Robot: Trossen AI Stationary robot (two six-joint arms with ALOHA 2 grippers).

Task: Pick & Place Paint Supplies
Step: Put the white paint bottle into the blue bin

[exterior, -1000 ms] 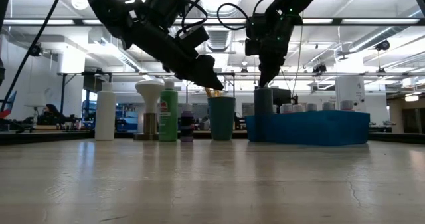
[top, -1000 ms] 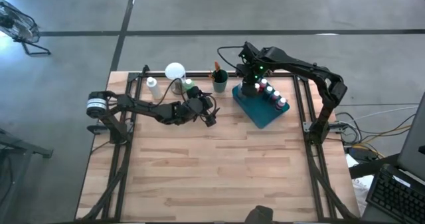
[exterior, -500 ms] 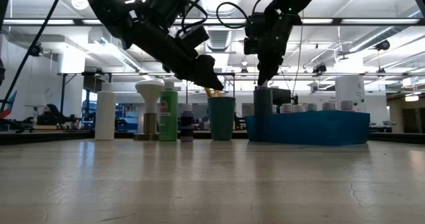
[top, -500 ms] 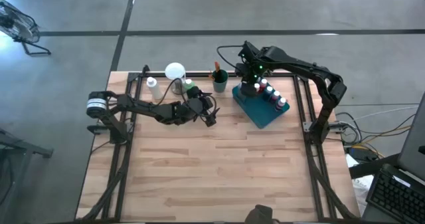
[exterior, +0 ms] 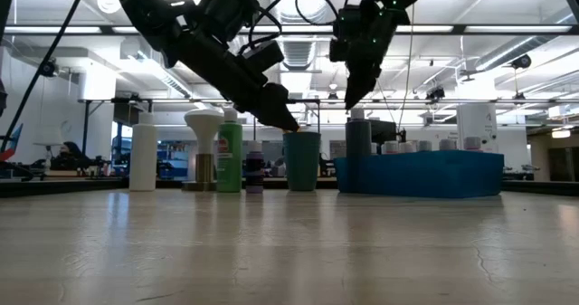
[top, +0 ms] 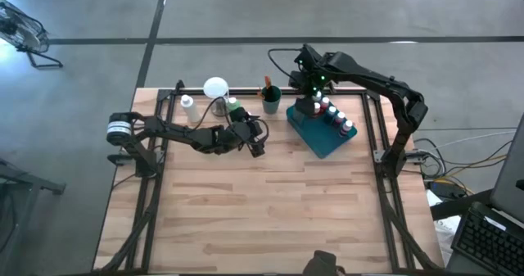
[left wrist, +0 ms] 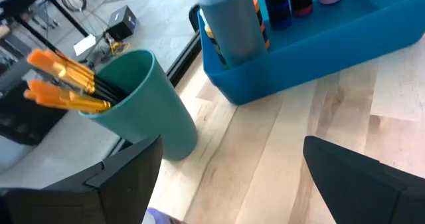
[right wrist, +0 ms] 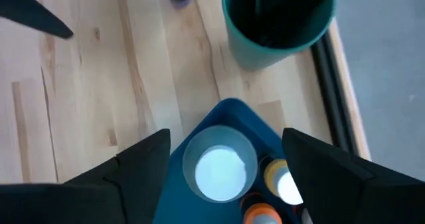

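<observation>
Right gripper (right wrist: 222, 151) hangs with its two dark fingers (right wrist: 143, 161) spread wide, empty, directly above a grey white-capped bottle (right wrist: 220, 164) that stands in the corner of the blue tray (top: 323, 137) nearest the teal cup (top: 271, 101). The fingers are clear of the cap, touching nothing.

More small white-capped paint bottles (top: 334, 117) stand in a row along the tray behind the grey one; the tray is smooth, straight-walled plastic, set at an angle on the pale wood-plank table (top: 270, 202).

Left gripper (left wrist: 226, 177) is low over the table on the other side of the teal cup from the tray, its broad matte black fingers (left wrist: 365, 177) also parted and holding nothing. The cup, a tapered glossy tumbler, holds several thin dark brushes (left wrist: 73, 84) with orange ends leaning against its rim.

Beyond the cup, away from the tray, stand a tiny purple bottle (exterior: 255, 172), a tall green bottle (exterior: 230, 151), a round white-topped object (exterior: 204, 151) on a metal base, and a plain white cylinder bottle (exterior: 143, 153).
</observation>
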